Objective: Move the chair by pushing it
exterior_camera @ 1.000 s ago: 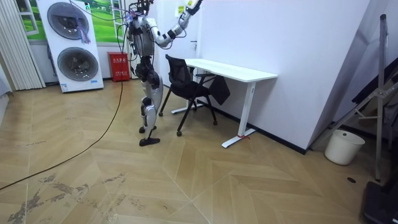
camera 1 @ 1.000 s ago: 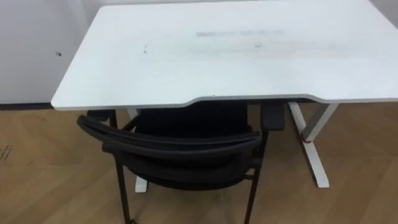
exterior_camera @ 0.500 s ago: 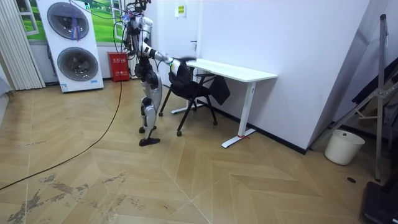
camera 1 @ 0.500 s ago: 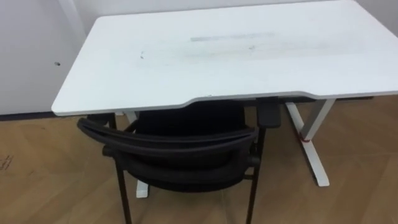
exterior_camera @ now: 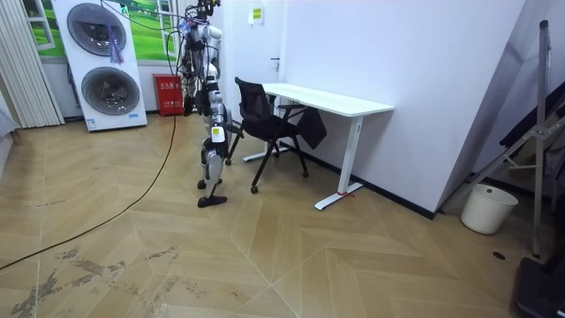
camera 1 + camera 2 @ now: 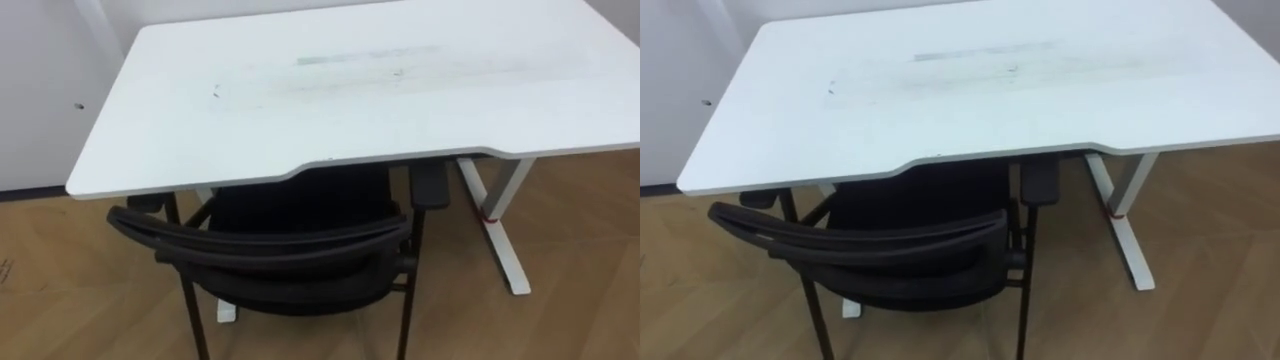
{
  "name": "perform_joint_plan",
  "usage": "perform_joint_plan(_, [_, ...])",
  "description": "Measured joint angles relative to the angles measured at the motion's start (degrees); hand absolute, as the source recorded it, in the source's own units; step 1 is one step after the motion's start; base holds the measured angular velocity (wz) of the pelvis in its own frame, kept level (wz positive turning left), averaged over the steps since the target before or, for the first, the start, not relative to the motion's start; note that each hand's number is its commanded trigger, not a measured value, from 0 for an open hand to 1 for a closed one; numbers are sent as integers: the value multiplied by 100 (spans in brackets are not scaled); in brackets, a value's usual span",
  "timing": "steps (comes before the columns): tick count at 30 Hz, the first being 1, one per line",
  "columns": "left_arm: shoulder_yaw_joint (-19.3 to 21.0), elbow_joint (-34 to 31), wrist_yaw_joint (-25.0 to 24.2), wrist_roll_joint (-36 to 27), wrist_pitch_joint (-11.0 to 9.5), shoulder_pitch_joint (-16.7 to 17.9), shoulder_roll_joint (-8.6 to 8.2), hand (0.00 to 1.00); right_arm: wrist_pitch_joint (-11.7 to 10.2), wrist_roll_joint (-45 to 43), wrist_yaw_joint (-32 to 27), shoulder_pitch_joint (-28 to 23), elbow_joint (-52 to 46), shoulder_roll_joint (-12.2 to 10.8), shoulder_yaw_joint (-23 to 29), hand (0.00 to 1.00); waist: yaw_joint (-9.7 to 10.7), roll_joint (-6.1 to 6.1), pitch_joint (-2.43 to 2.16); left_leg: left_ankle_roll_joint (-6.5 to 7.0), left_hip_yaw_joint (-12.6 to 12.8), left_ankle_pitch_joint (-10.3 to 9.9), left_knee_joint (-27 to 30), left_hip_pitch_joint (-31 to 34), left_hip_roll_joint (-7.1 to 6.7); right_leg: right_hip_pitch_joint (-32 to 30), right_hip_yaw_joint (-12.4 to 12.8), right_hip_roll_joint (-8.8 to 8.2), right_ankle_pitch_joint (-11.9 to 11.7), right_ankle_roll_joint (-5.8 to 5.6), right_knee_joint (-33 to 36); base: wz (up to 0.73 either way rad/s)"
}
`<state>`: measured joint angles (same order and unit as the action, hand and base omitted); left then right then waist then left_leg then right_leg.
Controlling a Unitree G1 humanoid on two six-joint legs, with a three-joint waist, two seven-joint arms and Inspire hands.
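Note:
A black mesh chair (image 6: 265, 250) (image 5: 260, 115) stands at the white desk (image 6: 350, 90) (image 5: 331, 100). Its seat is tucked under the desk's front edge and its curved backrest faces me. The armrest (image 6: 430, 186) sits just below the tabletop. In the room view I stand upright close behind the chair, at the room view's left of it. My right hand (image 5: 215, 134) hangs low beside my hip, apart from the backrest.
The desk's white leg and foot (image 6: 503, 245) stand right of the chair. Stacked washing machines (image 5: 101, 62) and a red box (image 5: 168, 94) are behind me. A white bucket (image 5: 488, 208) and a metal frame (image 5: 530, 150) stand far right. Wooden floor lies all around.
In the room view my arm came down from high overhead, passed the chair's backrest and now hangs at my hip. The eye view shifted slightly; the chair stays put.

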<state>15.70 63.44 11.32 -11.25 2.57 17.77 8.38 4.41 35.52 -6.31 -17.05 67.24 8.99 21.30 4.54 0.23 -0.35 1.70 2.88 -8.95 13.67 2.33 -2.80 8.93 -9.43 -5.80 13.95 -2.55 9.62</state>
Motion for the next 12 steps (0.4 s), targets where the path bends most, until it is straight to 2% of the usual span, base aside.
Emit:
perform_joint_plan(2, [-170,70,-145,182,80,-188,-24,0,73,-322,202,211,132,-3,-259,0,4,-39,18,0,8,-1,11,1,1,-5,0,-2,12,-1,-16,0])
perform_joint_plan(6, [-725,58,-357,654,245,-560,-43,0,269,-1065,614,685,193,-51,-956,0,-11,-177,19,2,10,-3,15,43,1,-28,-5,7,12,1,2,0])
perform_joint_plan(7, [-813,58,-368,744,253,-589,-55,0,280,-1104,664,747,181,-59,-1044,0,-14,-183,18,2,11,-3,15,52,1,-43,-3,7,11,1,3,0])
perform_joint_plan(9, [-1023,35,-439,1216,285,-863,-84,0,290,-1133,863,953,148,-92,-1328,0,-12,-189,15,5,-28,-3,80,117,-2,-109,-23,18,-1,8,5,5])
perform_joint_plan(12, [-1172,-45,-501,1589,335,-979,-75,0,320,-1203,1170,1033,153,-96,-1606,0,-9,-183,24,1,-50,-6,49,106,-1,-105,-35,29,-13,13,11,4])
